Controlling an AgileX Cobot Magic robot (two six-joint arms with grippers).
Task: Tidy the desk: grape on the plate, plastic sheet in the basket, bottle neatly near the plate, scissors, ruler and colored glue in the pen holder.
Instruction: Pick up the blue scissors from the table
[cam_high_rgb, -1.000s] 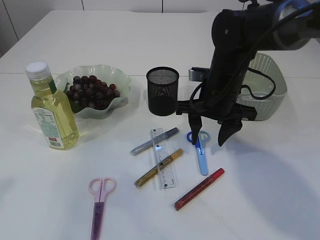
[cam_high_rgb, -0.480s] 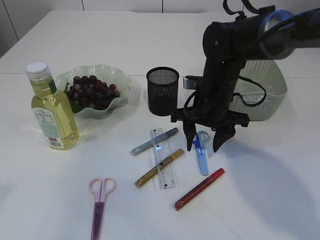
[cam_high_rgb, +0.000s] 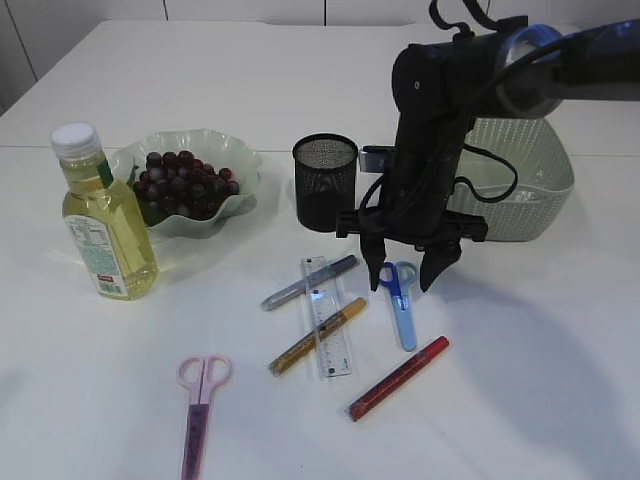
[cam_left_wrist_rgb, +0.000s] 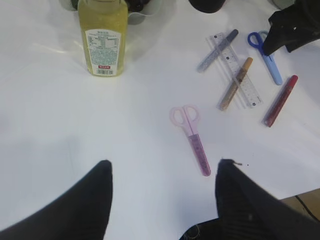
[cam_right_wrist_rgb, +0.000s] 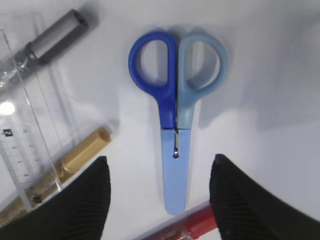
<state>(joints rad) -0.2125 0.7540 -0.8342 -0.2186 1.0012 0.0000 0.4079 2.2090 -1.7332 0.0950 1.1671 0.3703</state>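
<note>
The right gripper (cam_high_rgb: 404, 271) hangs directly over the blue scissors (cam_high_rgb: 401, 302), its two fingers spread apart and empty, one to each side of the blades as the right wrist view shows. The scissors lie flat on the table (cam_high_rgb: 520, 350) with their long axis running from the finger loops, which sit on the pen holder's side, to the capped tip nearer the front edge. In the wrist view that axis runs straight between the fingertips, so a grip across the narrow blade looks like the move in hand, and this arm is clearly the nearer one.

The left gripper (cam_left_wrist_rgb: 162, 182) is also open and holds nothing; it hovers well back, above the near edge, with the pink scissors (cam_left_wrist_rgb: 190, 136) lying ahead of it.

Close company could interfere: the red glue stick (cam_high_rgb: 398, 377) lies just beside the scissor tip, and the gold glue stick (cam_high_rgb: 318, 335) and clear ruler (cam_high_rgb: 326, 315) lie to the left, the grey glue stick (cam_high_rgb: 308, 282) crossing the ruler's far end. The black mesh pen holder (cam_high_rgb: 325, 182) stands near, behind the scissors. The grapes (cam_high_rgb: 185, 183) sit on the plate (cam_high_rgb: 240, 165), the bottle (cam_high_rgb: 102, 218) just beside it, the basket (cam_high_rgb: 525, 185) behind the arm
</note>
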